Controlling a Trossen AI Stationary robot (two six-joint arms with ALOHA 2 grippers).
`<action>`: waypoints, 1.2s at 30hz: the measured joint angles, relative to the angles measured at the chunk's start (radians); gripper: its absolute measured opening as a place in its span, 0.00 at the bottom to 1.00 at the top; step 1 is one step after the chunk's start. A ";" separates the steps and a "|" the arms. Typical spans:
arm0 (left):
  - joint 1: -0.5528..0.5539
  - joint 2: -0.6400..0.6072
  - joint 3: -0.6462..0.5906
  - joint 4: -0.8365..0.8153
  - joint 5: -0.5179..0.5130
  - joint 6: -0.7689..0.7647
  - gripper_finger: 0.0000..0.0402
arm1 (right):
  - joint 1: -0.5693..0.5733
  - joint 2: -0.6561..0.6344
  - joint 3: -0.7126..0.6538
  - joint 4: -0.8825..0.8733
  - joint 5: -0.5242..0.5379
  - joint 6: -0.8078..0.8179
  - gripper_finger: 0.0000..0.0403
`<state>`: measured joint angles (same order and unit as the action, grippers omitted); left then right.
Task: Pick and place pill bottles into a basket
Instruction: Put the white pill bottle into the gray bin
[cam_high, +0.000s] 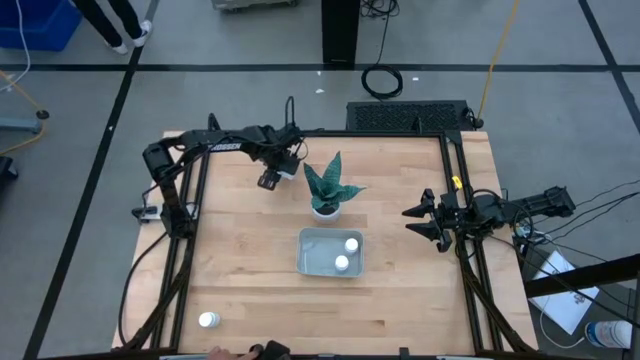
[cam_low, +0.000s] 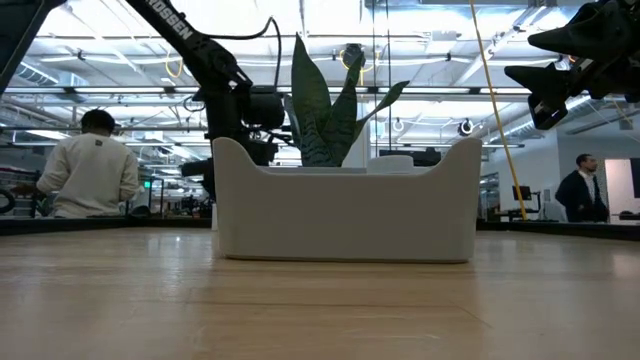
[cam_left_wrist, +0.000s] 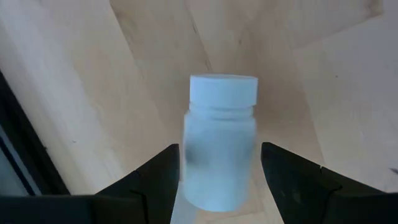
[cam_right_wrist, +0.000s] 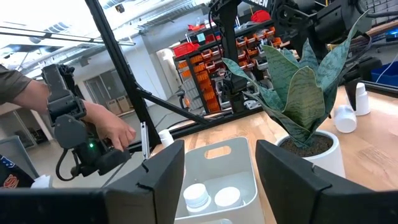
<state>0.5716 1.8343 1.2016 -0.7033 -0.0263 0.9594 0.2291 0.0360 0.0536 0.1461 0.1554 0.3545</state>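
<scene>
My left gripper (cam_high: 276, 176) is open over the far middle of the table, left of the plant. One white pill bottle (cam_left_wrist: 221, 143) with a white cap lies on its side between its two fingers, with a thin gap at the sides; it also shows in the high view (cam_high: 288, 171). The pale grey-blue basket (cam_high: 305, 262) lies at the table's middle with two pill bottles (cam_high: 351, 244) (cam_high: 342, 263) standing in it. Another bottle (cam_high: 208, 320) stands near the near left corner. My right gripper (cam_high: 418, 222) is open and empty, raised at the table's right side.
A small white pot with a green spiky plant (cam_high: 327, 190) stands just right of my left gripper and just beyond the basket. A person's hand (cam_right_wrist: 112, 127) with a dark device is at the table's near edge. Bare wood lies to the left and right of the basket.
</scene>
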 joint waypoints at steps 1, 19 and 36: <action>0.000 0.008 0.000 0.000 0.001 0.000 0.57 | 0.000 0.000 0.000 0.000 0.000 0.000 0.48; -0.004 0.074 0.002 -0.032 -0.018 -0.142 0.43 | 0.000 0.000 0.000 0.000 0.000 0.000 0.47; -0.001 -0.147 -0.001 -0.117 0.015 -0.400 0.44 | 0.000 0.000 0.000 0.000 0.000 0.000 0.48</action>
<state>0.5709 1.6877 1.2003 -0.8205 -0.0118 0.5589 0.2287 0.0357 0.0540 0.1463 0.1555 0.3546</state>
